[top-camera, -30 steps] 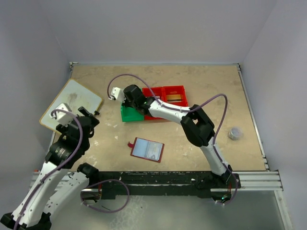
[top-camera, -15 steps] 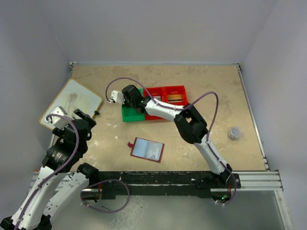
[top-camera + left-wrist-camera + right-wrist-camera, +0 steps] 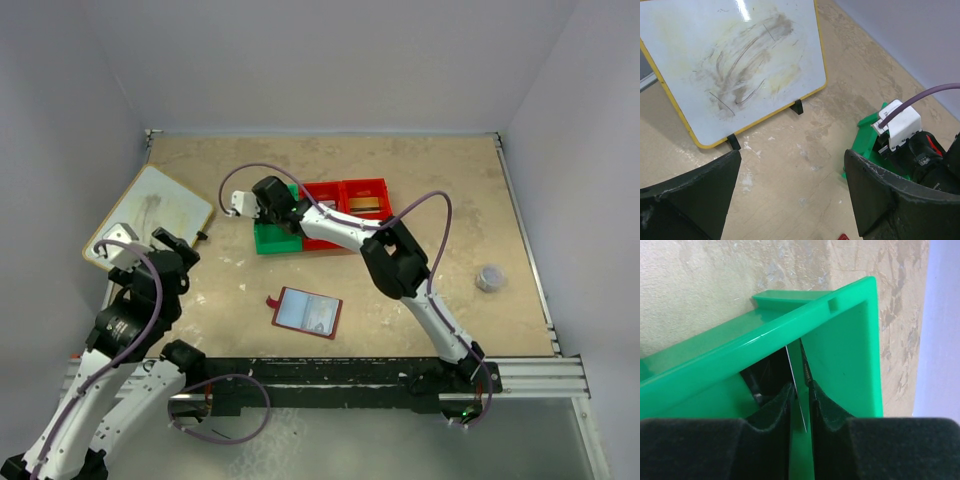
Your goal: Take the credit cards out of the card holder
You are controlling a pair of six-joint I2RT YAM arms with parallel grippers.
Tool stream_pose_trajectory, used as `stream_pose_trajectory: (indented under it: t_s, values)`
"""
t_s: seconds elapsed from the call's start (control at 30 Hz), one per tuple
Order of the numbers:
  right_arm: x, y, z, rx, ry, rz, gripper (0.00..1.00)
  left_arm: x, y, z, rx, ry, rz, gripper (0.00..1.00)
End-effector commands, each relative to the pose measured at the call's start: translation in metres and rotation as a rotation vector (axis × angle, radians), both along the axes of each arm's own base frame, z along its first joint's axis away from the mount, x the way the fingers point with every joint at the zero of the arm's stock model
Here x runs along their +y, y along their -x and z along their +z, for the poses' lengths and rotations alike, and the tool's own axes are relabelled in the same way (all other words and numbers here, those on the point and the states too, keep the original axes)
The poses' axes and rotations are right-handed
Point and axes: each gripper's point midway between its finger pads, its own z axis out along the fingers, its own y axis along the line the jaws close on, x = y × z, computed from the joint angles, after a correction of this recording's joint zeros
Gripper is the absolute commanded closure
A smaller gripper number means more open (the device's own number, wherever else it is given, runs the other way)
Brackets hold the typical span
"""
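My right hand (image 3: 801,394) sits inside the green bin compartment (image 3: 845,340), pads slightly parted around a credit card (image 3: 792,367) seen edge-on, not pinching it. I'd open wider, then lift straight up without dragging it. The card holder (image 3: 308,312) lies open on the bench (image 3: 420,170).

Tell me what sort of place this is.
Probably a robot lab test cell: a left arm and right arm bolted to a rail at a table's edge, plain walls boxing it in, and staged props, a wallet, bin and whiteboard.
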Motion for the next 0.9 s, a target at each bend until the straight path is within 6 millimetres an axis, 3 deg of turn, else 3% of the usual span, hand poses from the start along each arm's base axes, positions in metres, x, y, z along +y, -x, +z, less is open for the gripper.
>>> stream_pose_trajectory:
  t_s: [0.0,0.2,0.57,0.87]
  values:
    - [0.003,-0.004,0.014,-0.004,-0.011,0.017,0.79,-0.004,-0.008,0.003,0.012,-0.009,-0.009,0.19]
    - [0.001,0.003,0.017,0.026,-0.023,0.035,0.71,-0.006,-0.009,0.002,0.01,-0.007,-0.019,0.19]
    - [-0.013,-0.003,0.012,0.038,-0.026,-0.055,0.67,-0.007,-0.01,0.0,0.018,-0.01,-0.024,0.19]
    - [-0.001,0.002,0.018,0.081,-0.116,-0.043,0.64,-0.007,-0.01,0.0,0.019,-0.01,-0.023,0.19]
